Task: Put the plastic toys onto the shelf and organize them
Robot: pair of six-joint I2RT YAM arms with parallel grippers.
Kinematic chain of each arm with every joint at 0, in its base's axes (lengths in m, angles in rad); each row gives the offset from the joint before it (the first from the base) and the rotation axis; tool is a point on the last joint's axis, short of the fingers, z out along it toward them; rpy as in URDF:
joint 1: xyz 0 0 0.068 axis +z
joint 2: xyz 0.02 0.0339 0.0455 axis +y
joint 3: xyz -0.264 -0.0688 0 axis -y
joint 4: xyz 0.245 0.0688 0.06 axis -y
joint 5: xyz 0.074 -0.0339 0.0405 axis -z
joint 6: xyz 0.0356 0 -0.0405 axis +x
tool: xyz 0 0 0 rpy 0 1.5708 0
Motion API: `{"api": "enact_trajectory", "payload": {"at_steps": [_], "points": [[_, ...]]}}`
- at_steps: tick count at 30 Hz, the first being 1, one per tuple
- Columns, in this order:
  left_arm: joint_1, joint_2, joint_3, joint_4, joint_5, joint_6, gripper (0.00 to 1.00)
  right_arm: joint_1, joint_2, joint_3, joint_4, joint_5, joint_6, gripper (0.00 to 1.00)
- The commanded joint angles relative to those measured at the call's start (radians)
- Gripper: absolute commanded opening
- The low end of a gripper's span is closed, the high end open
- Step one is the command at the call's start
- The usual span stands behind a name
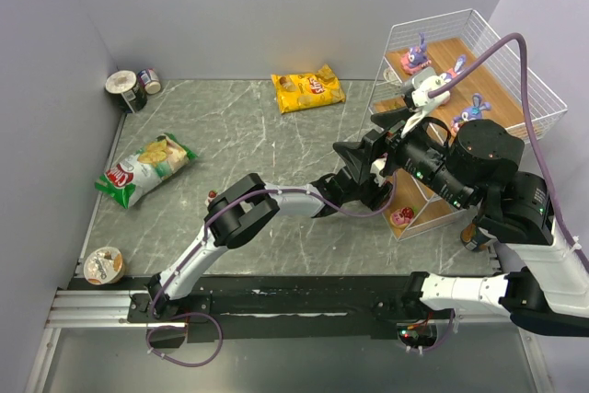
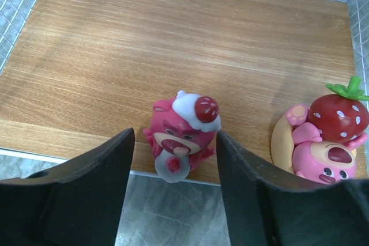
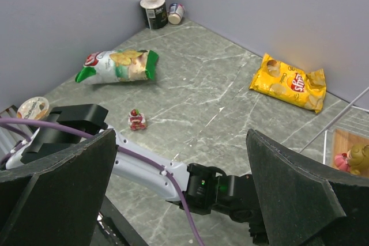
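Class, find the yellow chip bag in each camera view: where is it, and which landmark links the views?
Top view: the yellow chip bag lies at upper centre, left of the shelf.
Left wrist view: not in it.
Right wrist view: right of centre, upper half.
Shared landmark: the shelf; its board fills the left wrist view and shows at the right wrist view's right edge.

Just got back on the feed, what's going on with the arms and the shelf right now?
The left gripper is at the front edge of the shelf's lowest board, jaws open on either side of a pink bear toy standing on the wood. A strawberry bear toy sits beside it. The right gripper hangs open over the table, holding nothing. One small red toy lies on the table, not yet shelved. Purple bunnies stand higher up.
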Motion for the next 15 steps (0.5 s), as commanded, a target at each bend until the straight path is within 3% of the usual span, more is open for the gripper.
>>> {"api": "enact_trajectory", "payload": {"at_steps": [1,11,15], "points": [[-0.010,-0.001,0.026,0.008,-0.004,0.020,0.67,-0.004,-0.003,0.021,0.038,0.010,-0.008,1.00],[-0.010,-0.032,0.015,0.011,-0.042,0.004,0.91,-0.004,-0.010,0.015,0.041,0.009,-0.008,1.00],[-0.008,-0.067,-0.020,0.037,-0.048,-0.007,0.95,-0.004,-0.015,0.016,0.035,0.030,-0.002,1.00]]}}
